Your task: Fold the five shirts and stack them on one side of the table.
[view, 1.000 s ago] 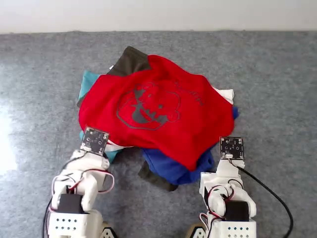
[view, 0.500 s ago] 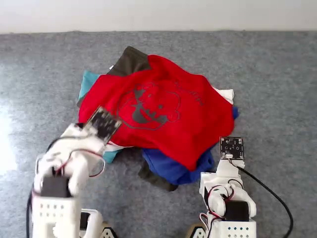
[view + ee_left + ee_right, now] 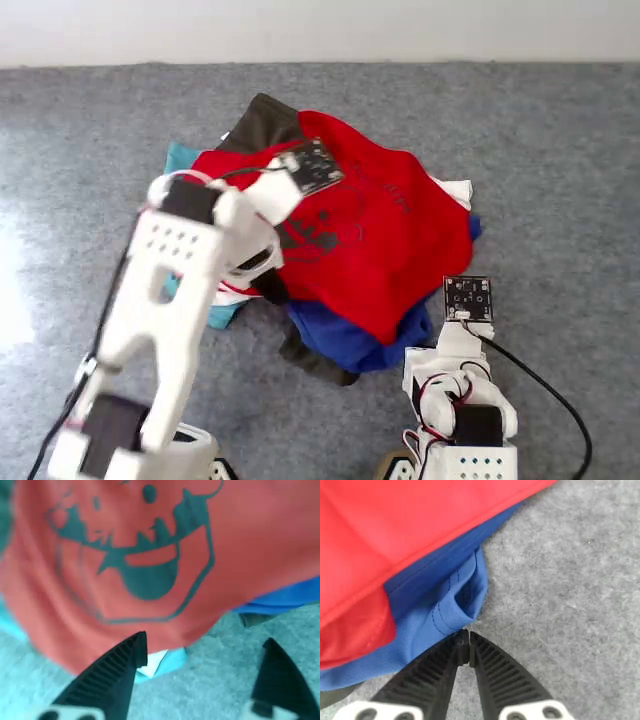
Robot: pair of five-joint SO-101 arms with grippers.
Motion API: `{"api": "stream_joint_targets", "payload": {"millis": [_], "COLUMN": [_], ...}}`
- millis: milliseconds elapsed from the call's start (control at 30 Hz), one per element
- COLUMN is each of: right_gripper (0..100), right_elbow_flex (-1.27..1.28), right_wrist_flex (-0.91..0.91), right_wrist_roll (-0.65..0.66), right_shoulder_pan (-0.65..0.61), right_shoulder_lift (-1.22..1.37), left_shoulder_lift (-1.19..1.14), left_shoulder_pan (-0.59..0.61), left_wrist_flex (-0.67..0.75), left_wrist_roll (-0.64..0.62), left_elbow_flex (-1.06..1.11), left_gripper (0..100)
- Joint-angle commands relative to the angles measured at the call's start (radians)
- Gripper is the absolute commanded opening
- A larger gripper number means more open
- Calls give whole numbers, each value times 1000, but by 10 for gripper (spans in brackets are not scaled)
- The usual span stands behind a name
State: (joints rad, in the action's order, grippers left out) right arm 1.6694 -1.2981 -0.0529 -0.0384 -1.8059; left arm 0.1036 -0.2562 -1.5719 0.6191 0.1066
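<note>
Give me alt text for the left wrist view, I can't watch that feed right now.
The left claw hangs open above the edge of the red shirt, whose dark cartoon print faces the camera. Edges of a teal shirt and a blue shirt poke out from under it onto the grey table.

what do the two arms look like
Left arm and right arm are white, with black ribbed jaws and a black square board at the wrist. Red, white and black wires loop along them; a thick black cable leaves the right one.
</note>
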Motion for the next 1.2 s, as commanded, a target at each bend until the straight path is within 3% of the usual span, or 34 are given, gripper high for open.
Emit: {"api": "stream_joint_targets", "payload": {"millis": [0,133,233,367,533,833,1167], "right_gripper": [10,10,10,10,10,10,10], "right_elbow_flex": [14,14,14,14,14,14,14], "right_wrist_flex": [-7,-7,-7,-7,-7,-7,-7], "right_wrist_roll": [-11,-11,-11,-11,-11,-11,-11], "right_shoulder_pan": [-1,-1,-1,-1,-1,-1,-1], "right_shoulder_lift": [-7,-7,-7,-7,-7,-7,-7], "left_shoulder_lift": [-121,-236,-322,-427,-371,-60,74], "left_shoulder_pan": [-26,-14,-5,-6,74,439,918], "left_wrist_flex": [51,236,342,391,347,350,423], "left_wrist_roll": [5,-68,-98,-97,-98,-98,-95], "left_elbow_flex": [-79,-76,-76,-81,-82,-81,-81], "left_gripper": [349,318,222,7,13,13,13]}}
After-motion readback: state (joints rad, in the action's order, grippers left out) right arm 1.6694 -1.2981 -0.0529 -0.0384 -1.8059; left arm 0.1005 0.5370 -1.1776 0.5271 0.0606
